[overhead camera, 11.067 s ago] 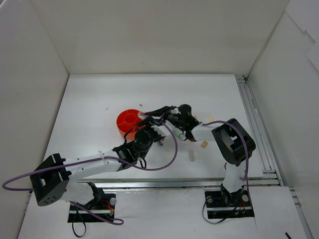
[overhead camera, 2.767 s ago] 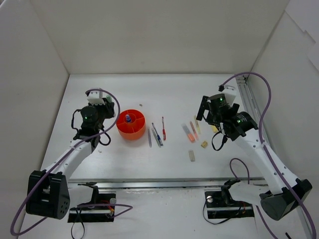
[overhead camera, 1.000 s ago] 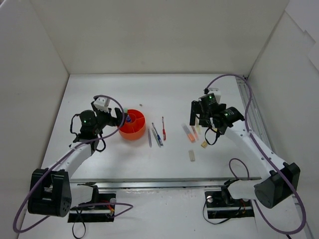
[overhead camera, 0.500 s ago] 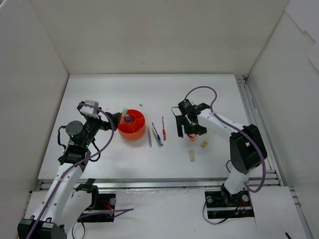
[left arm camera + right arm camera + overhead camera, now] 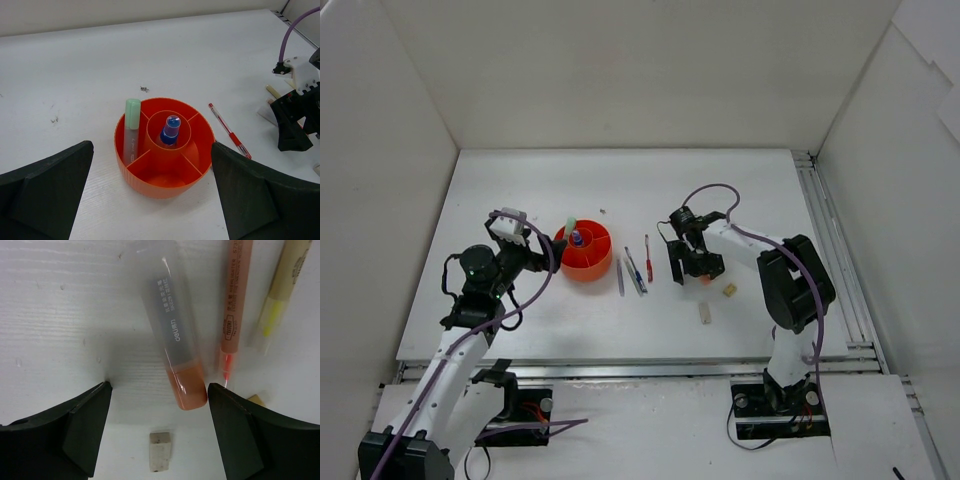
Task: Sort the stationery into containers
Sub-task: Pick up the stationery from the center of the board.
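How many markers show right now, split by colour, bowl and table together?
Green: 1, the green marker in the bowl
Blue: 1, the blue marker in the bowl's centre cup
Orange: 2, the thick orange marker and the thin orange marker
Yellow: 1, the yellow marker
Total: 5

Bright, even, diffuse light from above fills the white enclosure; the tabletop (image 5: 520, 330) is nearly washed out; shadows under the 2 arms are short and soft. In the left wrist view the orange bowl (image 5: 165, 175) is sharp with a faint shadow at its base; the left claw (image 5: 152, 147) shows as black, soft-edged wedges. In the right wrist view the clear marker (image 5: 172, 340) carries pale glare and casts a grey shadow leftward; the right claw (image 5: 159, 386) is dark and slightly blurred.
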Controlling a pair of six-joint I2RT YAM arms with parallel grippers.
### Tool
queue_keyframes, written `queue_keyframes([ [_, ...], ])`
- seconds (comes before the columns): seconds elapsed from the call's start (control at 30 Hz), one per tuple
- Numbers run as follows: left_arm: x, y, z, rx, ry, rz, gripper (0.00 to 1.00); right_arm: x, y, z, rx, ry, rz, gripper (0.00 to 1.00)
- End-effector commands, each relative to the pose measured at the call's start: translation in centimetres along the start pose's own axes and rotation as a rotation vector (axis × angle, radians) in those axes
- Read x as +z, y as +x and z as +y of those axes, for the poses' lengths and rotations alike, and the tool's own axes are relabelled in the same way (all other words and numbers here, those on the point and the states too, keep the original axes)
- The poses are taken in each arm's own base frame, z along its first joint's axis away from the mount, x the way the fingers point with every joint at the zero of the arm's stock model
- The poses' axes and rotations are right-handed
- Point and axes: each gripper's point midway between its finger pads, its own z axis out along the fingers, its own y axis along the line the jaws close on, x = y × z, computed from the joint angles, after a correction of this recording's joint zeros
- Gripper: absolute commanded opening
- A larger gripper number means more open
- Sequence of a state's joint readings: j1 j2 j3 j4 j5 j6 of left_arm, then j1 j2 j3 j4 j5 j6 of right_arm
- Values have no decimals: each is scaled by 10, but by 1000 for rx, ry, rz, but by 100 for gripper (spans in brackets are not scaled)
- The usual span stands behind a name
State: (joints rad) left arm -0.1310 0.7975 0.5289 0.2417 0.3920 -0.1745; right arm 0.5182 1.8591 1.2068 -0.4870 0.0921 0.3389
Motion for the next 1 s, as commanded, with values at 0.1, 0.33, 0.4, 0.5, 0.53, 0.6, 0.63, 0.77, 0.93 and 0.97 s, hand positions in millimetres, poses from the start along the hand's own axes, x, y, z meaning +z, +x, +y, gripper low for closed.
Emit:
queue_keyframes([
  [0.1,3,-26,-8,23,41,-78,99,-4,-14,0,7,-10,-39,72],
  [0.33,1,-31,-12,33,61,-85,99,-2,-5,3,14,-38,-22,32],
  [0.4,1,-32,-15,35,72,-85,99,-5,0,2,19,-45,-18,25],
  [0.5,0,-33,-20,49,107,-84,100,-15,5,5,22,-86,-23,16],
  [0.53,1,-33,-22,55,116,-82,99,-17,6,6,24,-97,-26,14],
  [0.6,2,-33,-26,57,142,-74,99,-34,7,21,16,-204,-29,10],
  [0.63,3,-31,-27,54,152,-60,99,-41,7,26,14,-237,-34,9],
  [0.77,4,-28,-54,111,287,-41,99,-80,19,49,-7,-423,25,13],
  [0.93,8,-13,-103,240,523,33,99,-120,50,83,60,-780,269,9],
  [0.97,9,-9,-111,255,562,51,99,-129,54,89,60,-844,303,9],
])
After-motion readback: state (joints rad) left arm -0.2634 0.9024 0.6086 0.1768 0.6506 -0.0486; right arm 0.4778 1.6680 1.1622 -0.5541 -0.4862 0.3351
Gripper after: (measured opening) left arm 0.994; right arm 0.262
